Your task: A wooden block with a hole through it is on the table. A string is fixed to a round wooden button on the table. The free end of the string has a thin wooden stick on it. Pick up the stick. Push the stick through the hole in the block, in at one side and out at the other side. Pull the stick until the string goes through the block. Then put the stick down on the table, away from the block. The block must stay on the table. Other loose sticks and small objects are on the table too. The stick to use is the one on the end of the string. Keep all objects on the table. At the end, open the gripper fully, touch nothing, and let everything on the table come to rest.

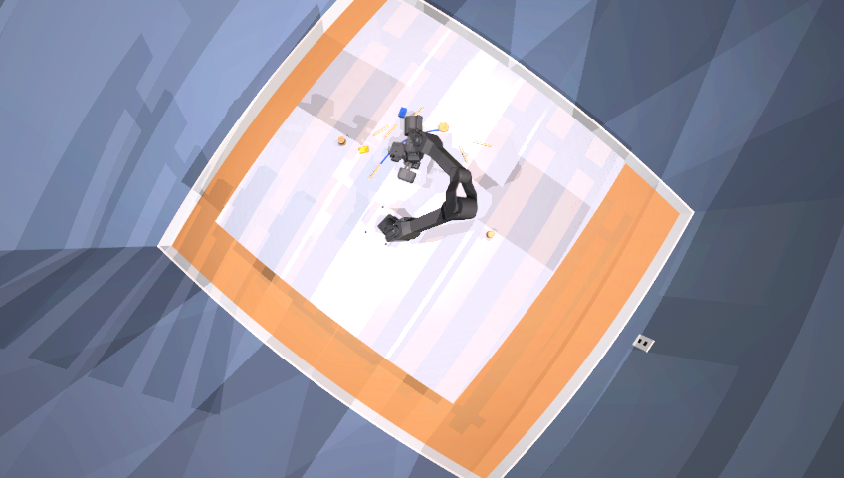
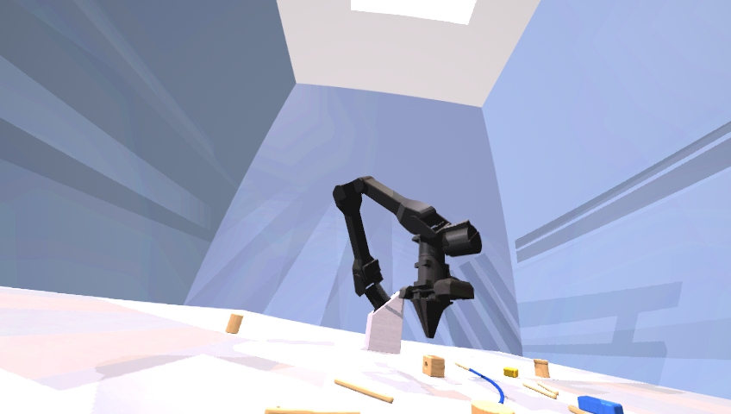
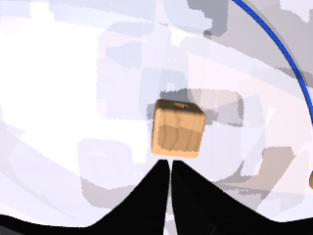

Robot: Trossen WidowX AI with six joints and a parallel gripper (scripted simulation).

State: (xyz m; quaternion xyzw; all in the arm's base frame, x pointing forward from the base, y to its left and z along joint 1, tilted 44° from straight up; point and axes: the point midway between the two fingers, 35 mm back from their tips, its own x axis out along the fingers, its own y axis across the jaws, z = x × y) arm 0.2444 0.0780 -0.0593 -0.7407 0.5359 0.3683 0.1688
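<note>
Counting across the exterior view, left to right: one wooden peg standing alone, two loose sticks near the front edge, one wooden block with its hole facing the camera, one blue string with the thin stick at its far end, one small yellow piece, one further peg and one blue block. Above the block hangs the gripper, fingers together on nothing (tips pointing down). The round button sits at the bottom edge.
</note>
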